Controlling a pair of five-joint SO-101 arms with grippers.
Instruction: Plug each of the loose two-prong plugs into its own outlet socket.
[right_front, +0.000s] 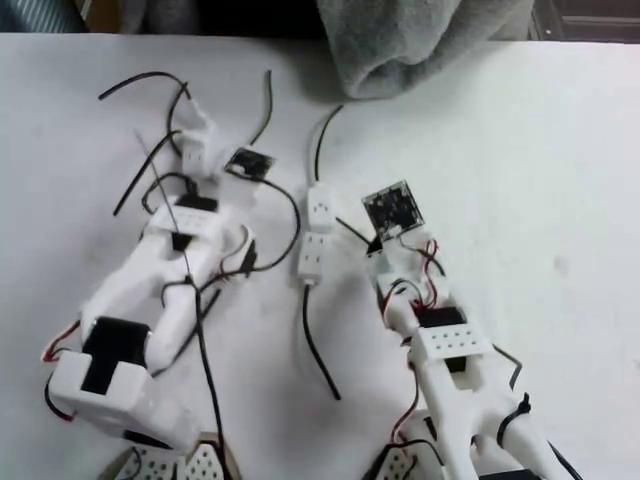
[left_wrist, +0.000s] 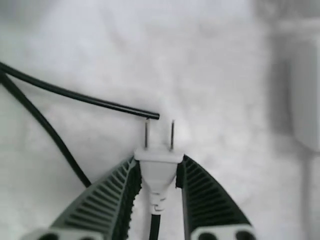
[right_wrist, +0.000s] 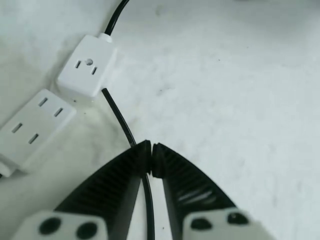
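Note:
My left gripper (left_wrist: 157, 161) is shut on a white two-prong plug (left_wrist: 157, 175), whose prongs point away from the wrist just above the white table. In the high view this gripper (right_front: 198, 140) sits mid-table on the left among black cords. Two white outlet sockets (right_front: 320, 206) (right_front: 314, 254) lie end to end mid-table; the right wrist view shows them as a single socket (right_wrist: 86, 65) and a double one (right_wrist: 32, 127). My right gripper (right_wrist: 151, 152) is shut on nothing, above a thin black cord (right_wrist: 117, 115) that runs towards the single socket. It sits just right of the sockets (right_front: 378, 255).
A grey cloth (right_front: 420, 40) lies at the table's back edge. Loose black cords curl at the back left (right_front: 140, 80), and one trails forward from the sockets (right_front: 320, 350). A cut cord end (left_wrist: 150, 115) lies by the prongs. A blurred white block (left_wrist: 305, 100) is off to one side.

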